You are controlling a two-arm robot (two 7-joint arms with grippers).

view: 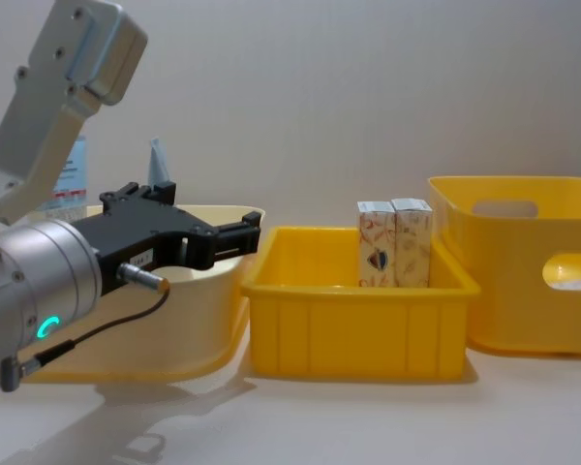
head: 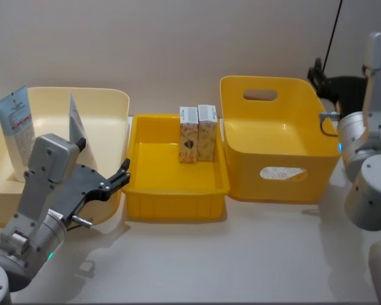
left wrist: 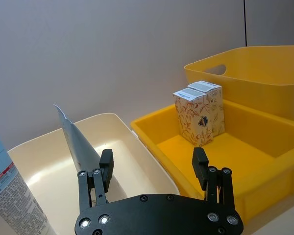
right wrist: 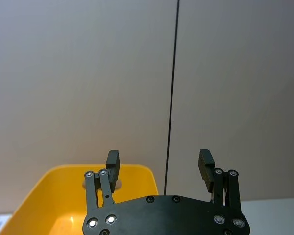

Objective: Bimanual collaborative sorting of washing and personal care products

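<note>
Two cartons [head: 197, 133] stand upright in the shallow yellow tray [head: 178, 204], touching side by side near its back wall, long axes vertical. They lie ahead and to the right of the left hand [head: 122, 173], which hangs open at the cream bin's [head: 108, 95] front corner. Two tubes [head: 16, 130] lean inside that bin. The left hand is judged nearer to both. The right hand [right wrist: 160, 164], open, is raised beyond the deep yellow bin [head: 279, 171]. The bins rest on a pale surface [head: 254, 254] before a plain wall.
</note>
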